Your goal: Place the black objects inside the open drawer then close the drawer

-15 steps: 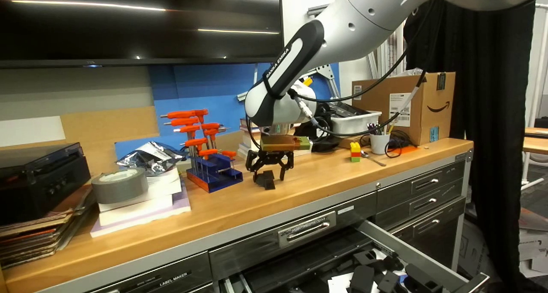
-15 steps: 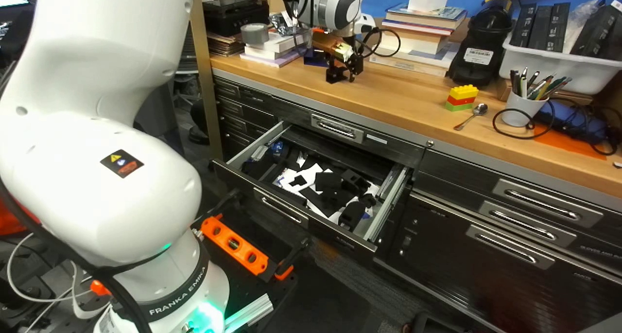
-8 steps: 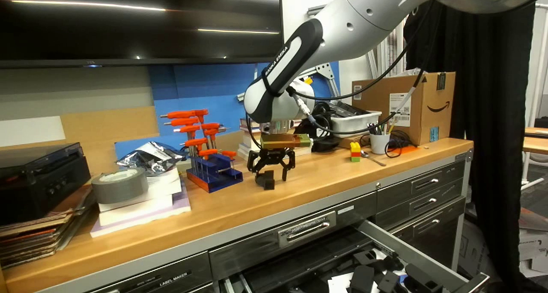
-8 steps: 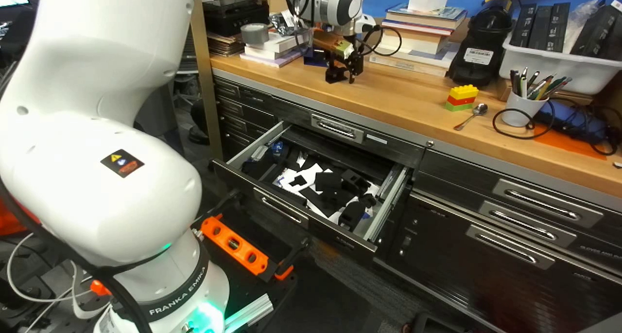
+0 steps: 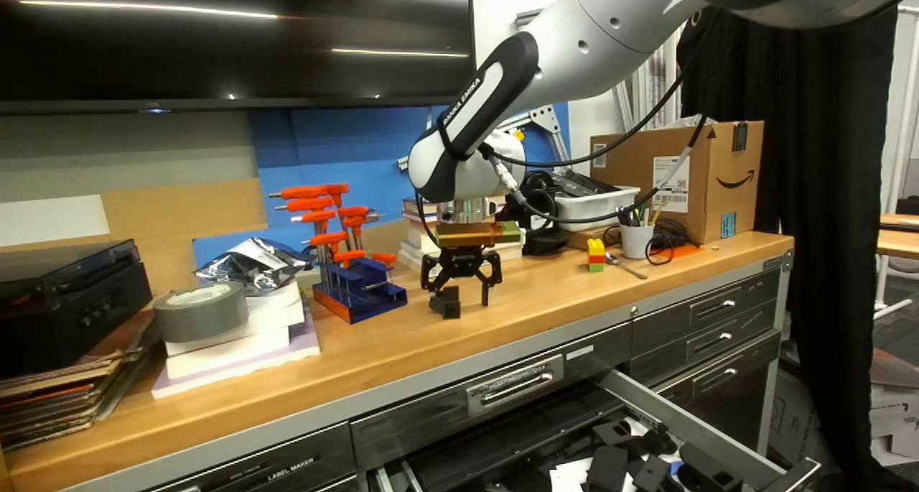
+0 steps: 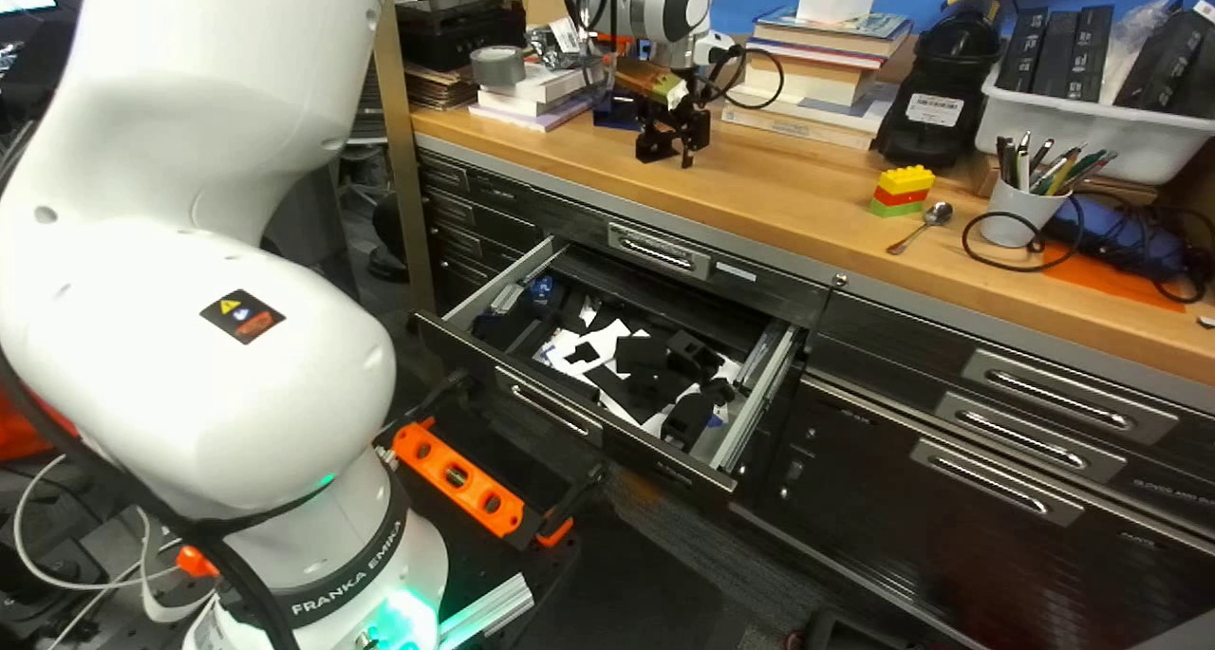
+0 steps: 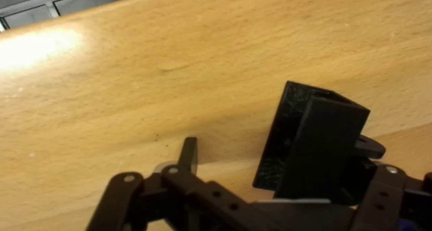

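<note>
A blocky black object with an open channel sits on the wooden bench; it shows small in both exterior views, as the black object and the black object. My gripper stands open low over the bench, the black object between its fingers and much nearer the right-hand finger in the wrist view. Whether that finger touches it I cannot tell. Bare wood shows beside the left-hand finger. The drawer is pulled out below the bench, with several black pieces and white sheets inside.
Left of the gripper stands a blue rack of orange-handled hex keys, then books under a tape roll. To the right are toy bricks, a spoon and a pen cup. A stack of books stands behind.
In an exterior view my gripper has shifted slightly right, bringing its left-hand finger closer to the black object. The black object and the drawer look unmoved, and the jaws have stayed open.
</note>
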Controlling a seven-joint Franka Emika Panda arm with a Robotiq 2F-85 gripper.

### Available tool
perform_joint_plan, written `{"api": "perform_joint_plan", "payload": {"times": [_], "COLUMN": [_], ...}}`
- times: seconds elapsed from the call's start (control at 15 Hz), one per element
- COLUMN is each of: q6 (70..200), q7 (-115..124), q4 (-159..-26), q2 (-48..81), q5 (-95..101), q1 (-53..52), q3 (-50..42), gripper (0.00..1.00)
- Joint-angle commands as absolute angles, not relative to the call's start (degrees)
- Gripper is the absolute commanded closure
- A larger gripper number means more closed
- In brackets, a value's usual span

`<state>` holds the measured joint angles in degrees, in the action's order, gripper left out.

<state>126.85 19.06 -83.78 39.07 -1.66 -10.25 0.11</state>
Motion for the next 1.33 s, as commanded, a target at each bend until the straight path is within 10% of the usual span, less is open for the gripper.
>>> {"api": "perform_joint_plan", "payload": {"times": [0.0, 0.53, 1.27], "q6": [123.92, 120.65, 121.02], "q7": [22.13, 24.56, 33.07], "q4": [-80.70, -80.60, -102.20], "q2": [40.61, 39.58, 24.04], "q5": [-0.51, 1.28, 3.74], "q1": [-11.25, -11.56, -11.32], "q3": [-0.87, -1.83, -5.44], "gripper": [0.26, 0.86, 0.82]}}
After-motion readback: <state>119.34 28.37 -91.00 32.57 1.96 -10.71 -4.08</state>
